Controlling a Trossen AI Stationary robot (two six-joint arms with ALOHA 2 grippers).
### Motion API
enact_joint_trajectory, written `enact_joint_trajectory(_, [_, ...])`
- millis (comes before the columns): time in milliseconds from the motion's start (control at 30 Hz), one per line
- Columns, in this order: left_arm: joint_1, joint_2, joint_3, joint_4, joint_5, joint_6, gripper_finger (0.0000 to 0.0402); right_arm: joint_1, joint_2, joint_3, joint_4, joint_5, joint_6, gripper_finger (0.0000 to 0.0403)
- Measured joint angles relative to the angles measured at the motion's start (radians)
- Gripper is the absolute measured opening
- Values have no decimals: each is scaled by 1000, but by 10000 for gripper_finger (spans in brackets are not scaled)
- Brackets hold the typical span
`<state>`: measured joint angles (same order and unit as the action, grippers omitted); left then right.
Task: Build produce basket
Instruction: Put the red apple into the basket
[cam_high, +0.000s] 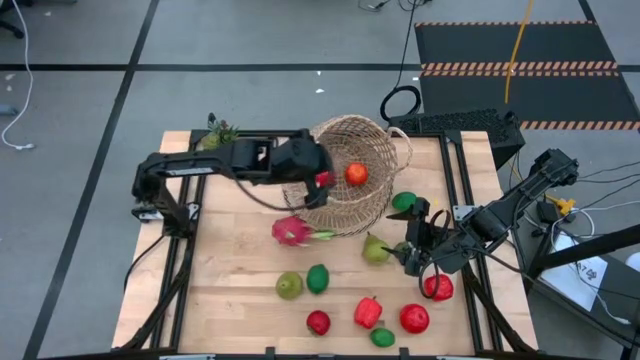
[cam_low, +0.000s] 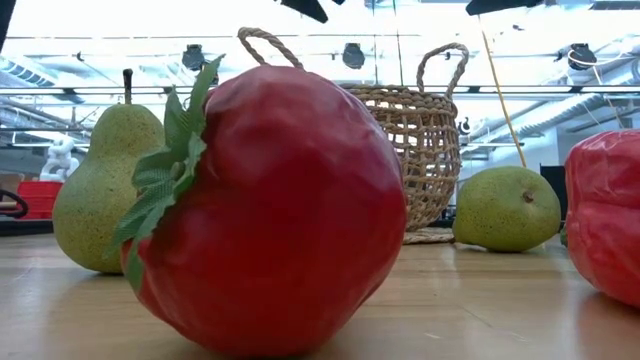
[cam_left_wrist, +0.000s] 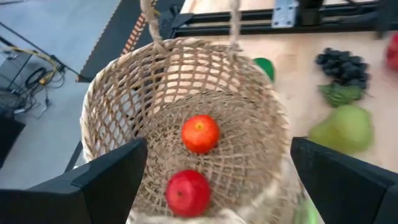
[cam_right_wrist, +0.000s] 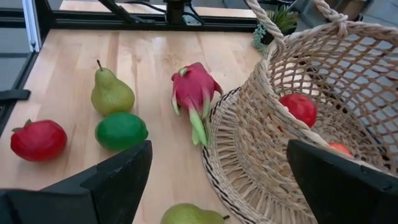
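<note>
The tan wicker basket (cam_high: 350, 150) stands upright on its base at the far middle of the table (cam_low: 415, 150). A tomato (cam_left_wrist: 200, 132) and a red apple (cam_left_wrist: 188, 191) lie on its floor. My left gripper (cam_high: 322, 172) hangs open above the basket's left rim, with nothing between its fingers (cam_left_wrist: 112, 177). My right gripper (cam_high: 413, 235) is open above the table to the basket's right, near a pear (cam_high: 375, 248) and dark grapes (cam_left_wrist: 342, 65). More produce lies on the boards: a pink dragonfruit (cam_high: 292, 231), a lime (cam_high: 317, 278) and a second pear (cam_high: 289, 285).
Along the near edge lie a red apple (cam_high: 318, 322), a red pepper (cam_high: 367, 312), a tomato (cam_high: 414, 318) and a green fruit (cam_high: 382, 337). Another red fruit (cam_high: 437, 287) sits under the right arm. A small spiky plant (cam_high: 220, 132) stands at the far left corner.
</note>
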<state>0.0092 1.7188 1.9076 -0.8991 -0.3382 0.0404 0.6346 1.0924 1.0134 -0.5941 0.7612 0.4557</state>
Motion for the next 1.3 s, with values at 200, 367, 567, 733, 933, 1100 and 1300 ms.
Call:
enact_joint_trajectory(200, [-92, -33, 0, -28, 0, -17, 346, 0, 0, 0, 16, -1, 16, 368])
enact_joint_trajectory(367, [-164, -35, 0, -40, -8, -24, 276, 2, 10, -17, 54, -25, 188, 368])
enact_joint_trajectory(567, [-231, -37, -13, -29, -49, -34, 205, 2, 12, -123, 251, -139, 186, 368])
enact_joint_trajectory(733, [-279, -70, -170, 83, -56, -40, 169, 2, 12, -138, 327, -161, 164, 368])
enact_joint_trajectory(933, [-314, -166, -345, 234, -57, -16, 150, 2, 24, -138, 355, -159, 156, 367])
enact_joint_trajectory(1100, [-307, -311, -457, 278, -78, -25, 148, 7, 68, -138, 429, -164, 148, 352])
enact_joint_trajectory(1300, [-300, -512, -642, 328, -119, -32, 147, 52, 139, -69, 450, -212, 134, 323])
